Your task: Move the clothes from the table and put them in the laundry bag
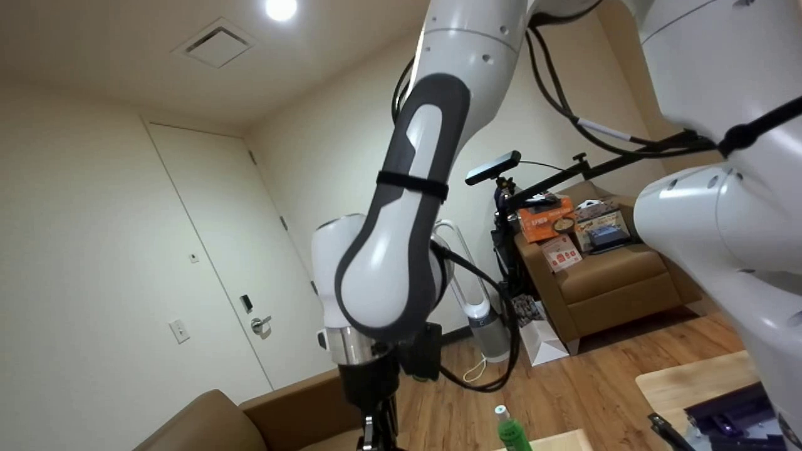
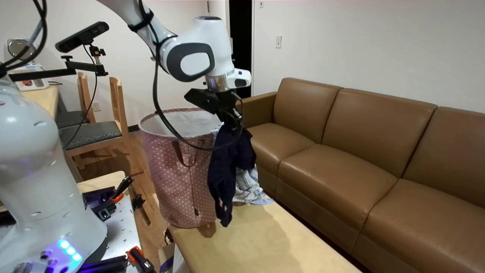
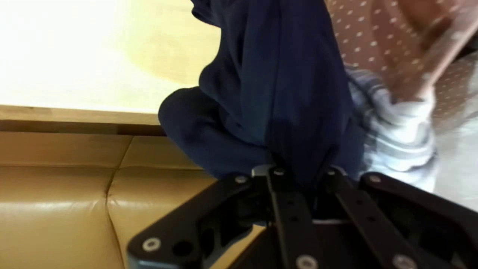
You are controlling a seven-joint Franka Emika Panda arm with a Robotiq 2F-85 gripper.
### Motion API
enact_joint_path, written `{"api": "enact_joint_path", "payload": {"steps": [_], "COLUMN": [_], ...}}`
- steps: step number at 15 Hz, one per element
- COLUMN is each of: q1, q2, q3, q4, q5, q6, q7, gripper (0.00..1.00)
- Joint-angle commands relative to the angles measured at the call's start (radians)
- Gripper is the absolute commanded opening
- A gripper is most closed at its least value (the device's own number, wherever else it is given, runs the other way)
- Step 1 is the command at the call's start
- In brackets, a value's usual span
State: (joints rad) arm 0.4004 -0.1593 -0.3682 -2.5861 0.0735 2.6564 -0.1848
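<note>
Navy garment [image 2: 225, 170] bunched in my jaws, hanging just beside the laundry bag [image 2: 170, 193], outside it. Jaws nearly together, pinched on the dark cloth; in the wrist view the fabric spills out past them. Lower end dangles low over the desk [image 2: 273, 242]; can't tell if the tip touches wood.

Bag: dusty pink, white polka dots, pale lining, upright at the end of the desk, mouth up, brown strap handle [image 2: 179, 151] on its side. Behind the navy piece I've got white-and-blue striped cloth [image 3: 403, 149], up against the bag's rim in the wrist view; striped folds [image 2: 248, 185] also sit down at the desk in an exterior view. One item or two, can't tell.

My arm [image 2: 191, 62] shows in both exterior views, wrist pointing down. Brown leather sofa [image 2: 341, 170] runs alongside the desk. Background, quick: bar-shaped black camera [image 2: 81, 37] on a bracket, wooden chair [image 2: 91, 134] with dark seat; in an exterior view, green bottle [image 1: 514, 433] with white cap, tower fan [image 1: 490, 335], tan armchair [image 1: 614, 275] holding an orange box [image 1: 546, 220].
</note>
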Motion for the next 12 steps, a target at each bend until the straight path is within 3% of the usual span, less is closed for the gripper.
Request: {"api": "enact_joint_path", "payload": {"steps": [1,3,5,8,12], "q1": [-0.145,-0.176,-0.197,-0.231,-0.214], "q2": [-0.032,-0.082,-0.105,-0.151,-0.265], "q3": [0.157,0.182,0.205,0.313,0.463], "q4": [0.017,0.042,0.046,0.074,0.121], "q5": [0.045,0.045,0.021,-0.037,-0.09], "q6": [-0.082,-0.166,-0.178,-0.264,-0.41], "q7": [-0.027,-0.028,-0.002,0.066,0.176], "gripper": [0.12,0.12,0.08,0.08,0.08]}}
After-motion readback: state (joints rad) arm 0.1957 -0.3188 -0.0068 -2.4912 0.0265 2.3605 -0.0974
